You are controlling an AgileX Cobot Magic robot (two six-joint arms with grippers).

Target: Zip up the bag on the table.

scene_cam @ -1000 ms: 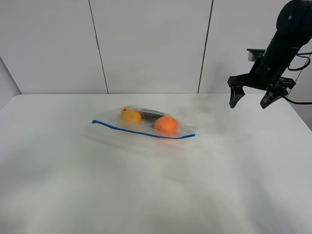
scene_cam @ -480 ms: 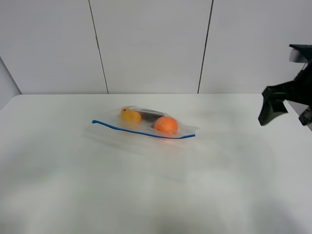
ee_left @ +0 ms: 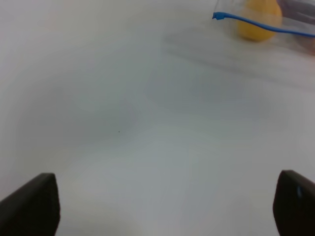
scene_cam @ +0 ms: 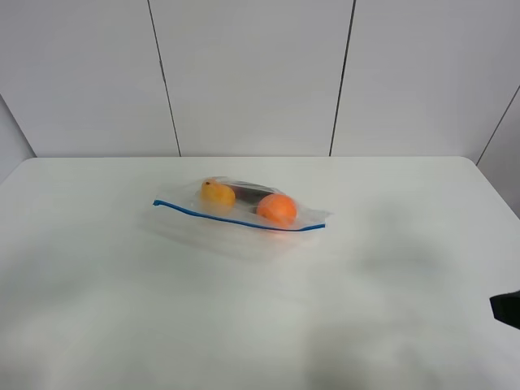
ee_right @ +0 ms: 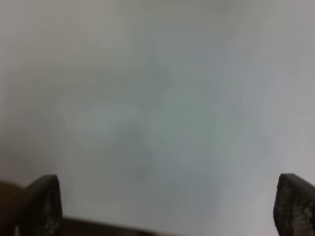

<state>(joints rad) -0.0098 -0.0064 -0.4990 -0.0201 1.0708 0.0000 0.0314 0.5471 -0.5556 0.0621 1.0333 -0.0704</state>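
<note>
The clear bag [scene_cam: 240, 210] lies flat on the white table [scene_cam: 260, 317], left of centre. Its blue zipper strip [scene_cam: 236, 219] runs along the near long edge. Two orange fruits [scene_cam: 277, 209] and a dark object show through it. The left wrist view shows the strip's end [ee_left: 219, 16] and one fruit [ee_left: 256, 19] far from my left gripper [ee_left: 162, 206], which is open and empty over bare table. My right gripper [ee_right: 170, 204] is open and empty, also over bare table. In the high view only a dark bit of the right arm [scene_cam: 508, 309] shows at the right edge.
A pale panelled wall [scene_cam: 260, 73] stands behind the table's far edge. The table's right edge runs close to the right arm. Nothing else lies on the table besides the bag.
The right arm has moved from the back right to the lower right edge of the high view, almost out of it. The bag has not moved.
</note>
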